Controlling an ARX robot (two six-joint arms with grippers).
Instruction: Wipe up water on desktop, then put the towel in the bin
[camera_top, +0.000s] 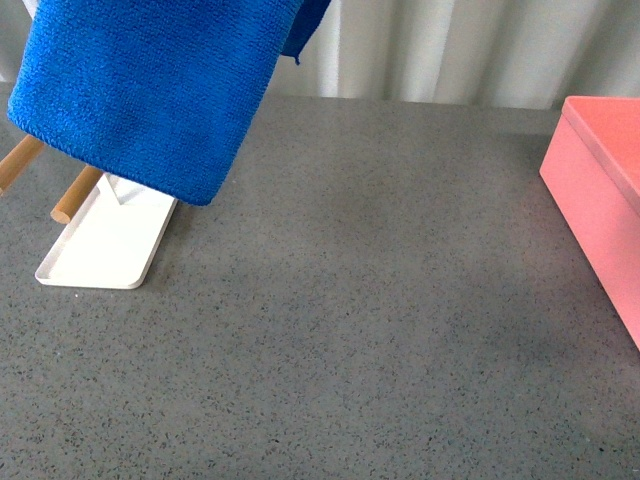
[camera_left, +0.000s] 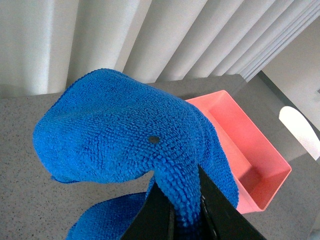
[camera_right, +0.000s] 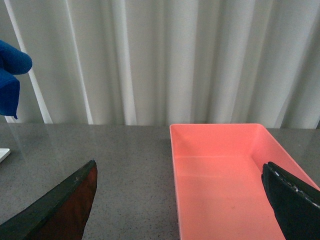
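Left gripper (camera_left: 184, 206): black fingers (camera_left: 156, 215) closed on a raised fold of the towel (camera_left: 120, 135). The cloth bulges above the pinch and hangs down past it.

Right gripper (camera_right: 179, 167): fingers spread wide, nothing between them. It sits above the near end of the bin (camera_right: 220, 131).

Towel (camera_top: 150, 90): bright blue terry, held in the air over the left rear of the desktop (camera_top: 380, 300). Its hemmed lower edge slants down toward the far end of the white tray (camera_top: 100, 258); whether it touches the tray cannot be told. One corner shows in the right wrist view (camera_right: 10, 70), well apart from the bin.

White tray: flat, low rim, on the desktop at the left. Two wooden rods (camera_top: 75, 195) stick out from under the towel above it.

Bin (camera_top: 590, 200): salmon-pink, open-topped, straight walls, inside bare. It stands at the right side of the desktop and is cut off by the edge of the front view. In the left wrist view its rim (camera_left: 267, 192) shows past the towel.

Desktop: dark grey, speckled. A wide bare stretch lies between the tray and the bin and runs to the front. Its back edge is bounded by a pale pleated curtain (camera_top: 450, 50).
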